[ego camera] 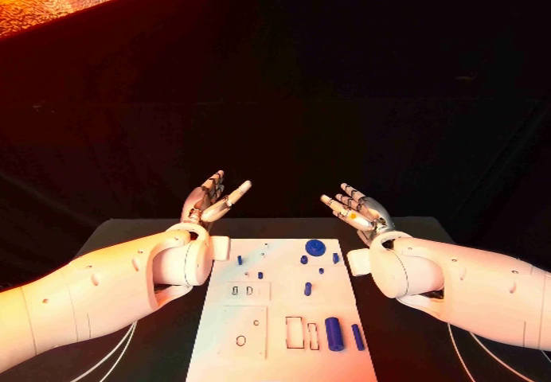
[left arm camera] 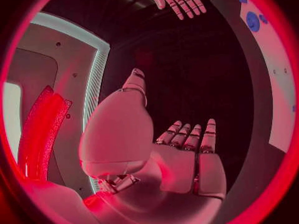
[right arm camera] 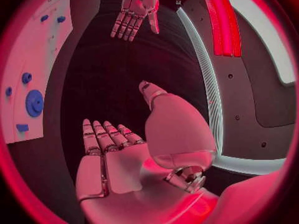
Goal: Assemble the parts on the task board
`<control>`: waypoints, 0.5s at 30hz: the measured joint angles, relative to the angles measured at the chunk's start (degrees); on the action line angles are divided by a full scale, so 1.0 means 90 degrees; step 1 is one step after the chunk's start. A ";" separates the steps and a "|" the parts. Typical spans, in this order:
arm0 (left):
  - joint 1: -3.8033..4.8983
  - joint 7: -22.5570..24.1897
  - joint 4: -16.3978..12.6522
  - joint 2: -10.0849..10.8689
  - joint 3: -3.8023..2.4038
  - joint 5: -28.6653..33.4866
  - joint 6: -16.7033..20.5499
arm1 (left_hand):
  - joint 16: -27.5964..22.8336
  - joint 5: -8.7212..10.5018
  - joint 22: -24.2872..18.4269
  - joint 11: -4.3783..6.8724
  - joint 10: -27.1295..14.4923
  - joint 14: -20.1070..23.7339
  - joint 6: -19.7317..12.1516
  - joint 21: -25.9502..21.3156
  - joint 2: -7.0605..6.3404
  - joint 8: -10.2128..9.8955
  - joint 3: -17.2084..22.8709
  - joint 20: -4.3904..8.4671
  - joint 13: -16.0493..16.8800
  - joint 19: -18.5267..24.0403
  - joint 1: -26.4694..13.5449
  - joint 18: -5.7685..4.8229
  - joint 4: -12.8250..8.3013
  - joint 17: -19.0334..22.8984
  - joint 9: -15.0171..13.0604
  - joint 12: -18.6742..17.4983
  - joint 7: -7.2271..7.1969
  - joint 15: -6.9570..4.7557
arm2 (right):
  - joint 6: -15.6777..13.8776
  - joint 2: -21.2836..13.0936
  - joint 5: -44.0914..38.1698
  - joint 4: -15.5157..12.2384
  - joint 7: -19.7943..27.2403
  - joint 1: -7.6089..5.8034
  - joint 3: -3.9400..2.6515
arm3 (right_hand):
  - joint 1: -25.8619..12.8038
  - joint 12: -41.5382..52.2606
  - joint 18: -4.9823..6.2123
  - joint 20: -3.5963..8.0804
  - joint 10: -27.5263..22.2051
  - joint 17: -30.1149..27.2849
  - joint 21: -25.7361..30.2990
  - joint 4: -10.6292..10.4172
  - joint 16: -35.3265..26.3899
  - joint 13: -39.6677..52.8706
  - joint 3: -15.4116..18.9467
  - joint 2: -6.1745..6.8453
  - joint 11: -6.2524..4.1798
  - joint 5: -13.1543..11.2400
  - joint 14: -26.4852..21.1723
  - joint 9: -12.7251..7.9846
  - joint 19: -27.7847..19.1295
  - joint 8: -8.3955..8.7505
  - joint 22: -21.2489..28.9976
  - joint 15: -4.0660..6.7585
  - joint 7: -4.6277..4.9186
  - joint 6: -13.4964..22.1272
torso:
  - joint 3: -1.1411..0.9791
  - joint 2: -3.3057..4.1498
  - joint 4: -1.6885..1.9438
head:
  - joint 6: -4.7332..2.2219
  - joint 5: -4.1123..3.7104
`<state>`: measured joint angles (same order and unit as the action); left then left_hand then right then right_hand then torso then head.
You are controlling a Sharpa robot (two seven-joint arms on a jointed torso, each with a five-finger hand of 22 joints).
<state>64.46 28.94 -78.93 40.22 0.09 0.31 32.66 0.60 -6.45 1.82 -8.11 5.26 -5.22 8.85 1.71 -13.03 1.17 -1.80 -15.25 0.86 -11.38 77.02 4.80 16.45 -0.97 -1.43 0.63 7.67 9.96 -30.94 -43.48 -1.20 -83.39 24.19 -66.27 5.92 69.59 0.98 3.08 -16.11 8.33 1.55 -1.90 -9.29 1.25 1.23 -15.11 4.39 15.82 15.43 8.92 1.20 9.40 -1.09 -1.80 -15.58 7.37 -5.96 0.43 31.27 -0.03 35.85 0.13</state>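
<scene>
Nearest, on the black table [ego camera: 138,235]: white task board [ego camera: 230,334], long side running away from the robot, centred between the two arms. At the near end, rectangular cut-outs and two blue cylinders [ego camera: 334,333] lying flat, one thick, one thin, side by side near the right edge. Mid-board, small blue pegs [ego camera: 308,288] scattered, standing apart from each other. At the far end, a round blue gear [ego camera: 314,247] with smaller blue bits just beside it; same gear seen from the right wrist [right arm camera: 34,102].

Beyond that, flanking the far end of the board: left hand [ego camera: 213,199] raised off the table, fingers straight and spread, holding nothing, touching nothing. Right hand [ego camera: 358,208] likewise lifted, fingers apart, empty, angled inward toward the left one. Both hands past the board's far corners, well apart from every blue piece; gear nearer the right hand than the left. Nothing between hands and parts.

Farthest: black cloth backdrop [ego camera: 345,95], creased.
</scene>
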 measured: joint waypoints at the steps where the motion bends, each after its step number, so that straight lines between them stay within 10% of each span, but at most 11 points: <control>1: 0.0012 0.0002 0.0033 -0.0014 0.0000 -0.0005 -0.0084 | 0.0000 -0.0001 0.0000 0.0000 0.0000 -0.0004 0.0008 0.0000 -0.0006 0.0007 0.0000 -0.0001 0.0003 -0.0001 0.0046 0.0002 0.0002 0.0000 0.0000 0.0000 -0.0007 0.0004 | 0.0142 0.0008 -0.0024 0.0040 -0.0044 -0.0035 0.0033 | 0.0057 0.0001 -0.0001 -0.0011 0.0022 0.0006 -0.0011 0.0009 0.0001 0.0007 -0.0014 0.0006 0.0022 0.0000 0.0023 0.0006 0.0011 0.0000 0.0000 -0.0021 -0.0006 -0.0032 | 0.0000 0.0000 0.0000 | 0.0001 0.0000; 9: 0.0038 0.0016 0.0104 -0.0038 0.0003 -0.0036 -0.0476 | 0.0285 -0.0017 0.0116 -0.0351 0.0681 -0.0910 0.0683 0.0209 0.0226 0.0195 0.0345 -0.0155 0.0097 -0.0544 0.0516 0.0400 0.0085 -0.0191 -0.0128 0.0152 0.0032 0.0218 | 0.1026 0.0044 -0.0185 0.0219 -0.0329 -0.0190 0.0167 | 0.0614 0.0199 0.0101 -0.0063 0.1046 0.0168 -0.0239 0.0309 0.0270 0.0098 -0.0229 0.0084 0.0005 -0.0025 0.0976 0.0180 0.0461 -0.0264 -0.0112 0.0031 0.0053 -0.0843 | 0.0001 0.0000 0.0000 | 0.0001 0.0000; 13: 0.0040 0.0036 -0.0023 0.0351 0.0007 -0.0061 -0.0607 | 0.1092 0.0117 0.0524 -0.0598 0.3211 -0.3479 0.2427 0.1127 0.0746 0.0753 0.0876 -0.0160 0.0284 -0.2817 0.0836 0.0400 0.0041 -0.0667 -0.0465 0.0651 0.0143 0.0252 | 0.1003 0.0003 -0.1413 0.0558 -0.0323 -0.0250 0.0164 | 0.0881 0.0379 0.0306 -0.0056 0.2341 0.0351 -0.0674 0.0613 0.0572 0.0174 -0.0388 0.0166 -0.0085 -0.0075 0.2154 0.0385 0.1485 -0.0585 -0.0309 0.0175 0.0123 -0.1836 | -0.0010 0.0030 -0.0001 | 0.0105 -0.0015; 15: 0.0042 0.0043 -0.0039 0.0475 0.0007 -0.0077 -0.0633 | 0.1461 0.0125 0.0653 -0.0498 0.4558 -0.4528 0.3638 0.1513 0.0887 0.1202 0.1088 -0.0121 0.0363 -0.3559 0.1018 0.0556 0.0008 -0.0910 -0.0709 0.0934 0.0289 0.0080 | 0.0947 -0.0011 -0.2101 0.0651 -0.0321 -0.0294 0.0150 | 0.0979 0.0445 0.0445 -0.0053 0.3020 0.0439 -0.0911 0.0756 0.0729 0.0206 -0.0515 0.0214 -0.0154 -0.0087 0.2793 0.0502 0.2051 -0.0770 -0.0399 0.0271 0.0168 -0.2439 | -0.0016 0.0052 -0.0001 | 0.0139 -0.0017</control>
<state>64.84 29.33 -79.28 44.49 0.15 -0.38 26.96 13.75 -5.32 7.70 -12.59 46.28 -45.98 41.60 15.33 -5.05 11.98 7.99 -16.35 4.12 -43.41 86.18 9.81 16.53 -9.16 -7.81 9.03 10.27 10.67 -22.41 -43.58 -20.11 -77.53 21.30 -68.92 7.27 78.41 4.99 7.08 -16.58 35.51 5.50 -10.09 -2.48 7.81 3.08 -19.75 6.32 14.43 14.65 34.05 5.72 27.86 -8.02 -5.39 -13.14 8.89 -27.91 0.28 31.74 -0.04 37.10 -0.02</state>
